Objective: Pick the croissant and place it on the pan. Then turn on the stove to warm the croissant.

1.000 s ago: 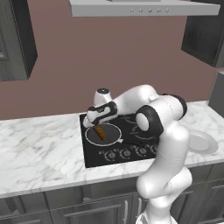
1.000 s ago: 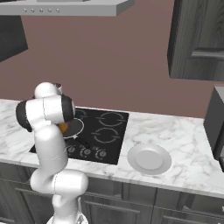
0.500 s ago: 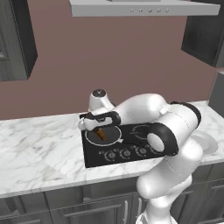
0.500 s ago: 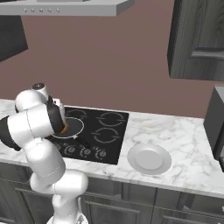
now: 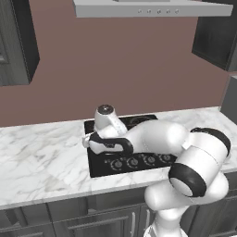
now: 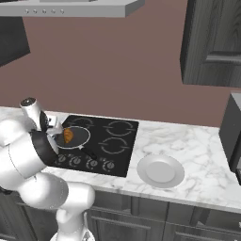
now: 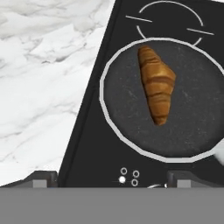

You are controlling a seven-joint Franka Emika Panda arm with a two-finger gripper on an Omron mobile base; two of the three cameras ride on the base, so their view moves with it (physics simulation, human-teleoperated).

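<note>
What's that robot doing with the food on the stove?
The white robot arm is warming up a croissant. The croissant already lies in the round dark pan, which sits on the black stove. The gripper hangs just above the pan with its jaws open and nothing in them. The stove's row of knobs hasn't been touched yet, so turning one on looks like the step left. A pale empty plate sits on the marble counter beside the stove.

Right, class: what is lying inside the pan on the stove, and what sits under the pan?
Inside the pan lies one croissant, free of the gripper. Under the pan is the black stove. The burner ring directly beneath it is covered, so it cannot be seen.
</note>
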